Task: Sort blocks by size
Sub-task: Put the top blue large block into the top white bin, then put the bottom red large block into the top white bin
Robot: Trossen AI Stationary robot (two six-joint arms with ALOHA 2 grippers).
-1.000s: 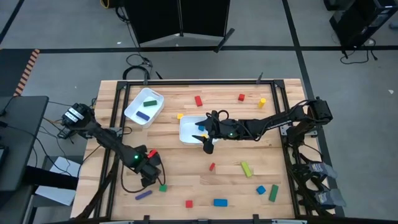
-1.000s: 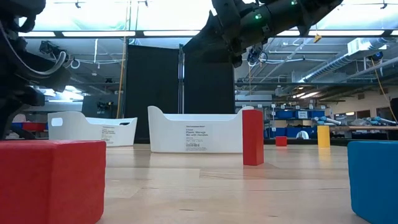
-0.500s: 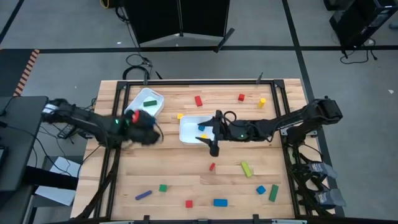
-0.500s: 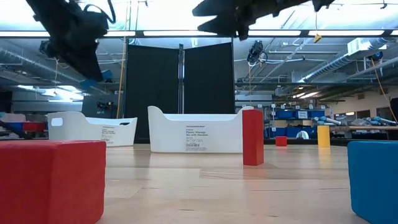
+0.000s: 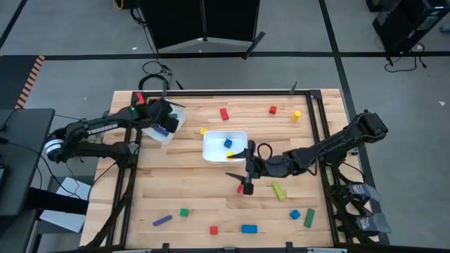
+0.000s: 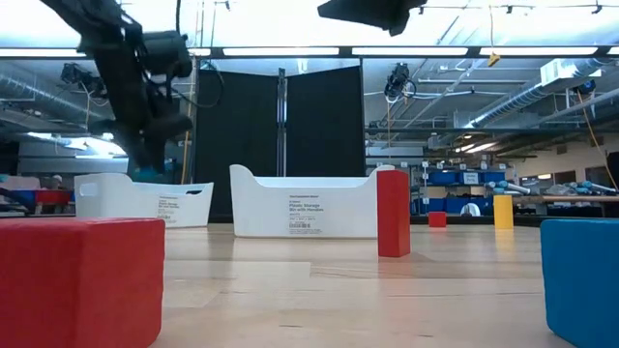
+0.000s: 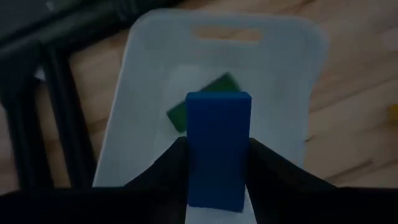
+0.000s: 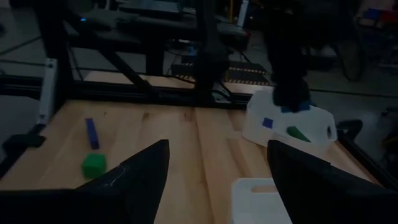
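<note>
My left gripper (image 5: 163, 119) hangs over the left white tray (image 5: 151, 126) at the far left, shut on a blue bar block (image 7: 219, 149). A green bar (image 7: 205, 102) lies in that tray beneath it. My right gripper (image 5: 242, 183) stands open over the table's middle, well above a small red block (image 5: 240, 188); in its wrist view nothing lies between its fingers (image 8: 214, 186). The centre white tray (image 5: 211, 151) holds small blue and yellow cubes. Loose blocks lie scattered on the wood. My left gripper pinches the blue bar's two long sides (image 7: 196, 168) between its two fingers, around its middle, so less than half of the bar sticks out past the fingertips. The fingers slant down from above and lie along the bar. The bar is lifted clear above the left tray.
Along the near edge lie a purple bar (image 5: 162, 220), a green cube (image 5: 184, 211), a red cube (image 5: 214, 230) and blue (image 5: 248, 228) and green (image 5: 309, 218) blocks. A green bar (image 5: 279, 190) lies beside my right gripper. Red (image 5: 224, 113) and yellow (image 5: 297, 115) blocks sit at the far edge.
My left gripper has swung from the near left of the table up and toward the far edge, rolling as it went, and now hangs over the left tray with the blue bar. My right gripper has gone from over the centre tray toward the near edge, staying open.
</note>
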